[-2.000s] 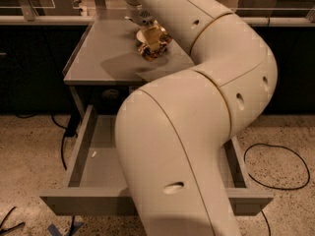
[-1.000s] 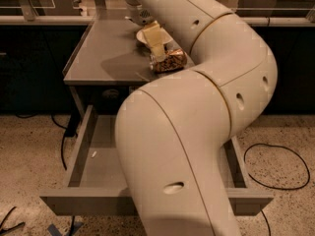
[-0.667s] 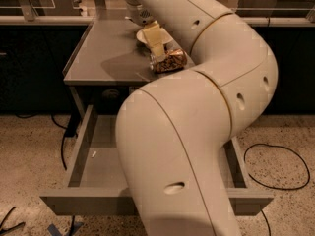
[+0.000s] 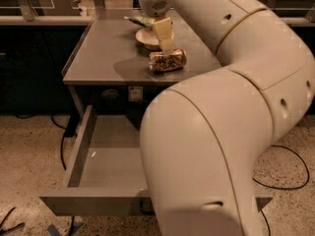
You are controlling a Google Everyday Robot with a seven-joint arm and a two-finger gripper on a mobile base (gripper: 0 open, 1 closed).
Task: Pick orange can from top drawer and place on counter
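Observation:
The orange can [image 4: 168, 61] lies on its side on the grey counter [image 4: 106, 53], near the front edge at mid-right. My gripper [image 4: 166, 49] hangs just above the can, with one cream finger [image 4: 163, 32] pointing down at its top; it is open and holds nothing. The top drawer [image 4: 83, 149] is pulled out below the counter, and the part I can see is empty but for a small white speck. My large white arm covers the drawer's right half.
A white bowl [image 4: 146, 36] and a green packet [image 4: 139, 19] sit on the counter behind the gripper. Dark side counters flank the cabinet. Black cables [image 4: 288, 173] lie on the speckled floor at the right and left.
Two seconds ago the can was in the gripper over the counter. It then came down onto its side on the counter, and the gripper has shifted slightly right and up off it.

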